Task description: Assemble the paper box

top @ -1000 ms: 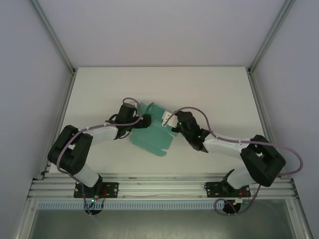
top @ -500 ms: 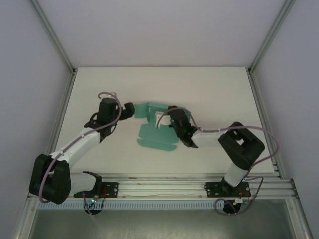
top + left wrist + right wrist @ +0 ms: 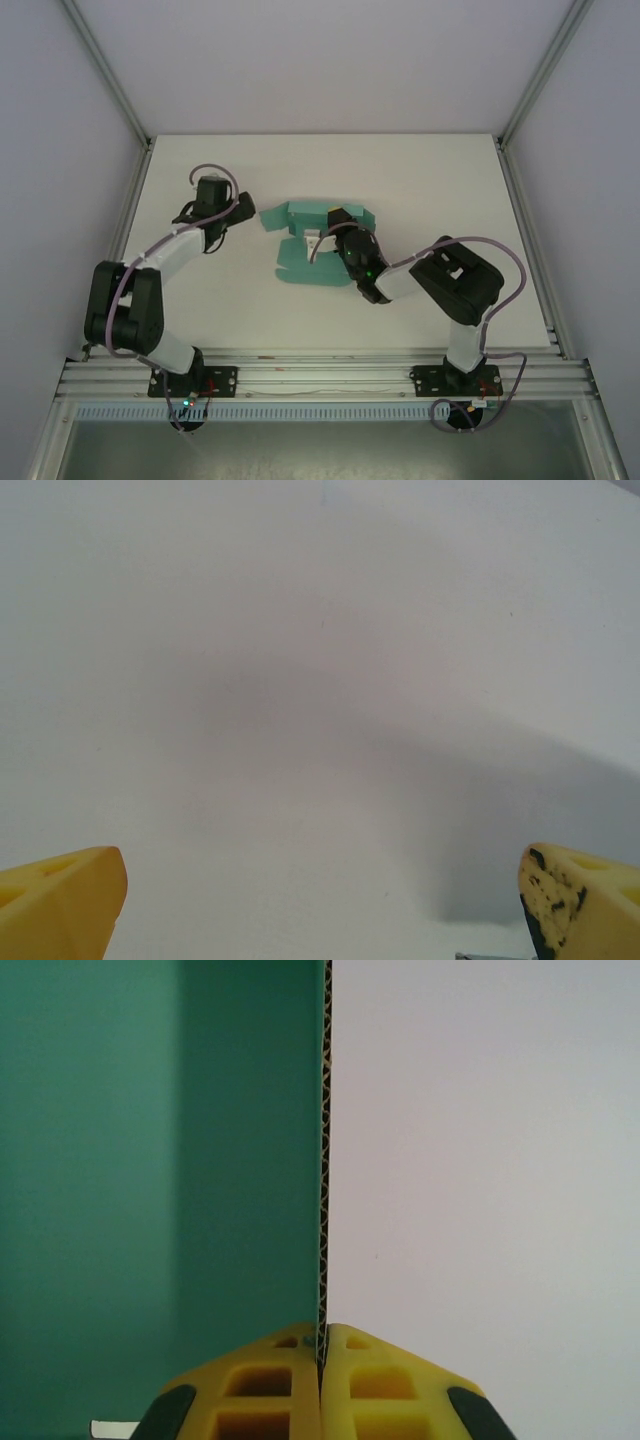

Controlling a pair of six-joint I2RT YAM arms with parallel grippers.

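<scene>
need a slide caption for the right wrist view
Right gripper shut on the corrugated edge of the teal paper box, seen edge-on.

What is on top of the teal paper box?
The right gripper hangs over the paper box, shut on the edge of one panel. The card under the gripper is partly hidden from above, but the right wrist view shows it clearly.

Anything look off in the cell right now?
Nothing stands out. The paper box lies half-folded on the table, no visible tears; the right claw is shut on one panel edge, and the left claw hangs open, clear of it.
</scene>
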